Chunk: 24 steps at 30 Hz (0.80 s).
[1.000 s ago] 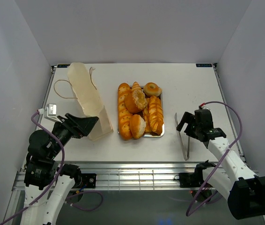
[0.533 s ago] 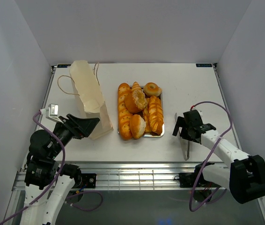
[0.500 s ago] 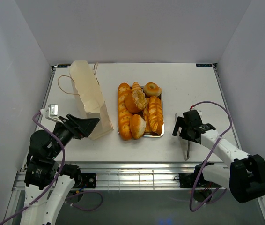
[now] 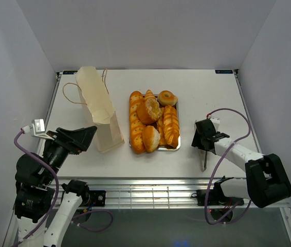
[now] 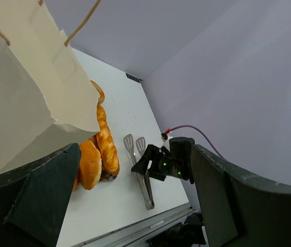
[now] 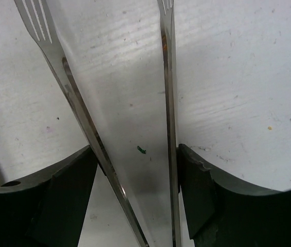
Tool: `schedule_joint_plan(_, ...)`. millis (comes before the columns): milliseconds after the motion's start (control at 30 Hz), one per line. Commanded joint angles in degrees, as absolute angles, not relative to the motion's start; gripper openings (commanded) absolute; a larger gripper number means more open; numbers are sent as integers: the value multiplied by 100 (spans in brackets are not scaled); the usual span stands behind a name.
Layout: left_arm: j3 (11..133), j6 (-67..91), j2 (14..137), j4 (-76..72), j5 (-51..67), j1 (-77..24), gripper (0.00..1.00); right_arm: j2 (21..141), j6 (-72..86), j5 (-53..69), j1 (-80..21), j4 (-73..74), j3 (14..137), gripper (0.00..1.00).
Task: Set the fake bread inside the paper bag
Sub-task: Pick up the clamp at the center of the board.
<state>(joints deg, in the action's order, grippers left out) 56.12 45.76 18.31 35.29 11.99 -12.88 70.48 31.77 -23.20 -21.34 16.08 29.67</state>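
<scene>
The fake bread [image 4: 153,121], glossy orange loaves, rolls and a bagel, is piled on a silver tray [image 4: 177,147] mid-table. It also shows in the left wrist view [image 5: 96,154]. The pale tan paper bag [image 4: 100,110] stands tilted left of the tray, its cord handles toward the far left, and fills the upper left of the left wrist view [image 5: 27,98]. My left gripper [image 4: 84,137] is open and empty, just near-left of the bag's base. My right gripper [image 4: 202,140] is down over metal tongs [image 4: 204,157]. In the right wrist view its fingers [image 6: 58,200] press both tong arms [image 6: 168,118].
The tongs lie on the white table [image 4: 207,92] right of the tray, tips pointing toward the far edge. The aluminium rail [image 4: 150,185] runs along the near edge. Pale walls enclose the left, back and right sides.
My left arm has drawn back toward the near left, away from the bag. My right gripper has moved down onto the tongs. The bag shifted slightly early on.
</scene>
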Motion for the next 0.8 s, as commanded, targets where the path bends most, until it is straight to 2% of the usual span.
schedule_joint_plan(0, 5888, 4588, 1775, 3989, 669, -1310, 98, 7582, 2989, -2742, -2153, 1187, 3382, 68)
schedule_joint_plan(233, 6407, 4535, 1846, 4588, -96, -1318, 98, 8858, 2462, -2838, -2136, 1002, 4718, 68)
schedule_joint_plan(333, 6644, 4439, 1977, 4711, -44, -1318, 98, 9158, 2277, -2760, -2136, 985, 5045, 79)
schedule_joint_plan(467, 6750, 4307, 2092, 4912, -114, -1310, 98, 9036, 2206, -2426, -2127, 625, 4730, 95)
schedule_joint_plan(600, 6741, 4202, 2179, 5062, -482, -1318, 98, 8921, 2145, -2206, -2118, 229, 4185, 96)
schedule_joint_plan(767, 6960, 3973, 2443, 5247, -685, -1310, 98, 8956, 2074, -2197, -2066, -350, 3938, 89)
